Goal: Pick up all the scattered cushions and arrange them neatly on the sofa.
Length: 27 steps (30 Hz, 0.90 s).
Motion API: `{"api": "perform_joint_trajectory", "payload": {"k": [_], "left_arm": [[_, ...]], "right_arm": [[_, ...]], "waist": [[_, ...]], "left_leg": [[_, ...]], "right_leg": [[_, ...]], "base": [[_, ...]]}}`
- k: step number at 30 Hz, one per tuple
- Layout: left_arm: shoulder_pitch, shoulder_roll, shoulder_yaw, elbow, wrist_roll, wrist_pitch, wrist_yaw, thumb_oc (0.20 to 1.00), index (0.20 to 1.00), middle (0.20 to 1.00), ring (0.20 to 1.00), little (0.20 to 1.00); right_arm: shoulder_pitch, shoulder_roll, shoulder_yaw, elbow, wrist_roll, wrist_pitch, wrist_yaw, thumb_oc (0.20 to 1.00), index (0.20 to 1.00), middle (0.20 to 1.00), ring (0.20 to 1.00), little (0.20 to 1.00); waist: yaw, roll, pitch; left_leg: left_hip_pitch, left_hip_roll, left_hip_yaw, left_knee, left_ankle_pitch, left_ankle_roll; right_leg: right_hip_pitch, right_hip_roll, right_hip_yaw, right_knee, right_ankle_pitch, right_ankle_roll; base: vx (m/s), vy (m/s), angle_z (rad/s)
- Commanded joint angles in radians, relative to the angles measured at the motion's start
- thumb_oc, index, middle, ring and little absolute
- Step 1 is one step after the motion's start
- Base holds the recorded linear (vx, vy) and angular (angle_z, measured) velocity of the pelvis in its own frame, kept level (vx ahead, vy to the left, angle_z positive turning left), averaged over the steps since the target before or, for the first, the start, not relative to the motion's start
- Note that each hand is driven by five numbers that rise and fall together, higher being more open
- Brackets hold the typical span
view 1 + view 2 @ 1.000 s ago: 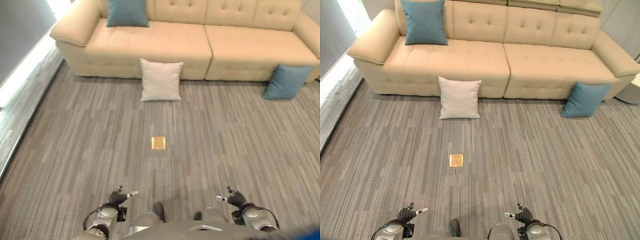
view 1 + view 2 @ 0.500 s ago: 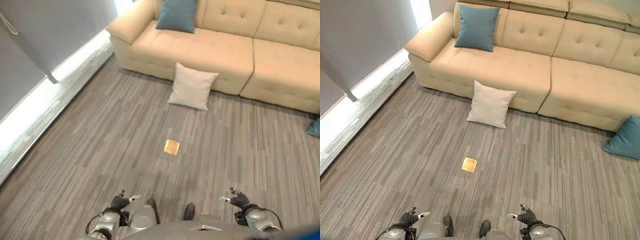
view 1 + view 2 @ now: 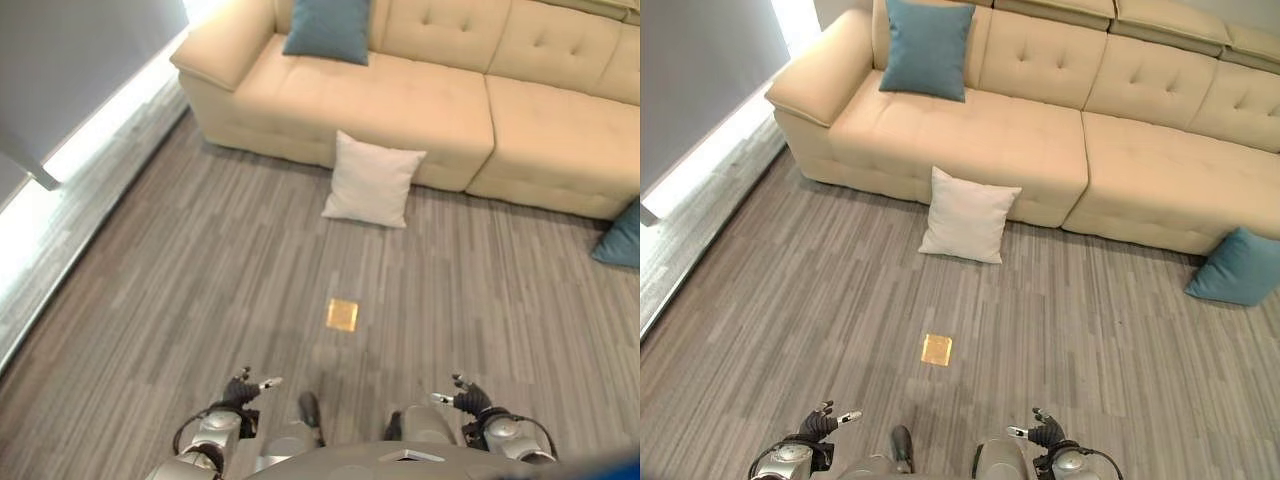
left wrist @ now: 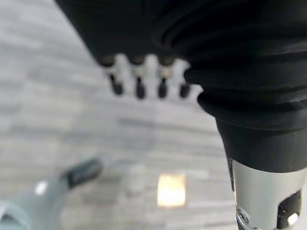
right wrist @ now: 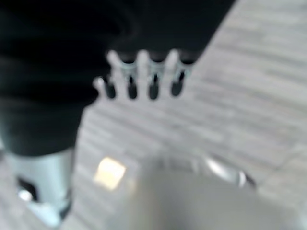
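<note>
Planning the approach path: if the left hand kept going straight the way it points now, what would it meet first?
Probably the floor. The left hand is empty and points mostly down at bare floor; the white cushion and brass floor plate lie to its right. Far ahead stands the sofa; depth is unclear.

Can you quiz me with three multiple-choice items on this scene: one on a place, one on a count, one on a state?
1. Where is the white cushion?
A. on the sofa seat
B. on the floor, against the sofa front
C. in the left hand

2. How many teal cushions are in sight?
A. one
B. two
C. three

3. What state are the hands in?
A. both open, holding nothing
B. left shut on a cushion
C. both shut on a cushion

Answers:
1 B: it stands on the floor, leaning on the sofa front.
2 B: one teal cushion leans on the sofa back; another sits on the floor at the robot's right.
3 A: the left hand and right hand hang low with relaxed fingers, nothing in them.
</note>
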<state>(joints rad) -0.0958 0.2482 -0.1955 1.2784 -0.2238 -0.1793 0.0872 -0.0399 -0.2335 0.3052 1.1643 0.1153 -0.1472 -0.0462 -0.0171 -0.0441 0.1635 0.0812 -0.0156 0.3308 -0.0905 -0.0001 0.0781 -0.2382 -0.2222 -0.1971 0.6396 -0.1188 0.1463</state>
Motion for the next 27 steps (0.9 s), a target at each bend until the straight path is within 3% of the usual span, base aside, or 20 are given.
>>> {"api": "perform_joint_trajectory", "payload": {"k": [1, 3, 4, 6, 9, 11, 14, 15, 17, 18, 19, 21, 24, 27], "left_arm": [[0.001, 0.002, 0.015, 0.017, 0.01, -0.006, -0.007, 1.0, 1.0, 1.0, 1.0, 1.0], [0.0, 0.002, 0.018, 0.016, 0.011, -0.008, -0.007, 1.0, 1.0, 1.0, 1.0, 1.0], [-0.001, 0.002, 0.033, 0.019, 0.016, -0.007, -0.005, 1.0, 1.0, 1.0, 1.0, 1.0], [0.003, 0.001, 0.042, 0.025, 0.026, -0.005, -0.006, 1.0, 1.0, 1.0, 1.0, 1.0], [0.011, -0.008, 0.034, 0.029, 0.036, -0.008, -0.014, 1.0, 1.0, 1.0, 1.0, 1.0], [0.016, -0.02, 0.031, 0.031, 0.036, -0.007, -0.019, 1.0, 1.0, 1.0, 1.0, 1.0], [0.011, -0.028, 0.011, 0.01, 0.018, -0.015, -0.018, 1.0, 1.0, 1.0, 1.0, 1.0], [0.008, -0.032, 0.012, 0.008, 0.006, -0.013, -0.018, 1.0, 1.0, 1.0, 1.0, 1.0], [0.004, -0.036, 0.006, 0.005, -0.013, -0.013, -0.012, 1.0, 1.0, 1.0, 1.0, 1.0], [0.018, -0.037, 0.007, 0.005, -0.003, -0.015, -0.009, 1.0, 1.0, 1.0, 1.0, 1.0], [0.018, -0.037, 0.007, 0.005, -0.003, -0.015, -0.009, 1.0, 1.0, 1.0, 1.0, 1.0], [0.027, -0.033, 0.014, 0.014, -0.001, -0.015, -0.006, 1.0, 1.0, 1.0, 1.0, 1.0], [0.032, -0.027, 0.023, 0.023, -0.002, -0.011, -0.01, 1.0, 1.0, 1.0, 1.0, 1.0], [0.037, -0.023, 0.022, 0.028, 0.004, -0.011, -0.01, 1.0, 1.0, 1.0, 1.0, 1.0]], "right_arm": [[-0.057, -0.035, 0.0, 0.001, 0.014, -0.016, -0.007, 1.0, 1.0, 1.0, 1.0, 1.0], [-0.058, -0.038, -0.003, -0.001, 0.014, -0.018, -0.009, 1.0, 1.0, 1.0, 1.0, 1.0], [-0.061, -0.041, -0.006, -0.02, 0.009, -0.02, -0.01, 1.0, 1.0, 1.0, 1.0, 1.0], [-0.059, -0.042, -0.007, -0.028, 0.0, -0.019, -0.01, 1.0, 1.0, 1.0, 1.0, 1.0], [-0.047, -0.048, -0.011, -0.025, 0.002, -0.02, -0.005, 1.0, 1.0, 1.0, 1.0, 1.0], [-0.034, -0.053, -0.021, -0.015, 0.006, -0.018, -0.002, 1.0, 1.0, 1.0, 1.0, 1.0], [-0.024, -0.067, -0.019, -0.018, 0.025, -0.028, -0.001, 1.0, 1.0, 1.0, 1.0, 1.0], [-0.027, -0.068, -0.014, -0.011, 0.024, -0.025, -0.001, 1.0, 1.0, 1.0, 1.0, 1.0], [-0.028, -0.068, -0.006, 0.007, 0.033, -0.019, 0.0, 1.0, 1.0, 1.0, 1.0, 1.0], [-0.025, -0.07, 0.0, 0.008, 0.024, -0.021, -0.001, 1.0, 1.0, 1.0, 1.0, 1.0], [-0.025, -0.07, 0.0, 0.008, 0.024, -0.021, -0.001, 1.0, 1.0, 1.0, 1.0, 1.0], [-0.026, -0.068, 0.011, 0.007, 0.015, -0.024, -0.005, 1.0, 1.0, 1.0, 1.0, 1.0], [-0.022, -0.06, 0.005, 0.007, 0.019, -0.027, -0.003, 1.0, 1.0, 1.0, 1.0, 1.0], [-0.025, -0.052, 0.008, 0.015, 0.017, -0.024, -0.002, 1.0, 1.0, 1.0, 1.0, 1.0]], "waist": [[0.003, 0.005, 0.004], [-0.003, 0.006, 0.008], [-0.014, 0.004, 0.011], [-0.02, 0.001, 0.007], [-0.043, -0.007, -0.004], [-0.039, -0.008, -0.02], [-0.03, -0.033, -0.003], [-0.019, -0.038, 0.004], [0.001, -0.045, 0.012], [0.019, -0.046, 0.004], [0.02, -0.046, 0.005], [0.043, -0.035, 0.008], [0.046, -0.037, 0.006], [0.055, -0.038, -0.009]], "left_leg": [[-0.005, 0.005, -0.096, 0.056, -0.028, -0.088], [0.01, 0.003, -0.095, 0.054, -0.037, -0.094], [0.054, -0.002, -0.094, 0.048, -0.061, -0.108], [0.071, -0.004, -0.087, 0.053, -0.078, -0.116], [0.094, -0.009, -0.109, 0.092, -0.119, -0.122], [0.082, 0.001, -0.113, 0.213, -0.099, -0.158], [-0.015, 0.042, -0.117, 0.448, -0.017, -0.229], [-0.033, 0.048, -0.127, 0.479, -0.003, -0.236], [-0.089, 0.05, -0.126, 0.401, -0.033, -0.207], [-0.129, 0.07, -0.104, 0.261, -0.032, -0.177], [-0.128, 0.07, -0.104, 0.261, -0.032, -0.177], [-0.165, 0.096, -0.128, 0.169, 0.061, -0.19], [-0.157, 0.108, -0.079, 0.166, 0.067, -0.186], [-0.126, 0.075, -0.106, 0.15, 0.043, -0.162]], "right_leg": [[0.109, 0.064, -0.066, -0.324, 0.139, -0.003], [0.102, 0.06, -0.094, -0.382, 0.146, -0.004], [0.073, 0.056, -0.157, -0.514, 0.189, 0.009], [0.06, 0.037, -0.199, -0.546, 0.214, 0.02], [0.081, 0.071, -0.092, -0.553, 0.205, 0.009], [0.126, 0.08, -0.129, -0.573, 0.209, -0.009], [0.199, 0.093, -0.143, -0.614, 0.188, -0.048], [0.216, 0.097, -0.145, -0.621, 0.175, -0.057], [0.251, 0.105, -0.151, -0.643, 0.154, -0.057], [0.278, 0.119, -0.134, -0.656, 0.132, -0.046], [0.279, 0.119, -0.134, -0.656, 0.132, -0.046], [0.313, 0.142, -0.109, -0.655, 0.101, -0.049], [0.333, 0.143, -0.112, -0.632, 0.073, -0.055], [0.34, 0.124, -0.103, -0.586, 0.057, -0.045]], "base": [[0.33, 0.002, -0.03], [0.28, -0.051, -0.06], [0.35, -0.102, 0.19], [0.34, -0.112, 0.05], [0.28, -0.112, -0.07], [0.28, -0.158, 0.37], [0.16, -0.196, 0.11], [0.17, -0.158, 0.12], [0.29, -0.076, -0.09], [0.28, 0.005, 0.0], [0.28, 0.033, 0.04], [0.24, 0.05, -0.23], [0.24, 0.077, -0.38], [0.26, 0.151, -0.1]]}}
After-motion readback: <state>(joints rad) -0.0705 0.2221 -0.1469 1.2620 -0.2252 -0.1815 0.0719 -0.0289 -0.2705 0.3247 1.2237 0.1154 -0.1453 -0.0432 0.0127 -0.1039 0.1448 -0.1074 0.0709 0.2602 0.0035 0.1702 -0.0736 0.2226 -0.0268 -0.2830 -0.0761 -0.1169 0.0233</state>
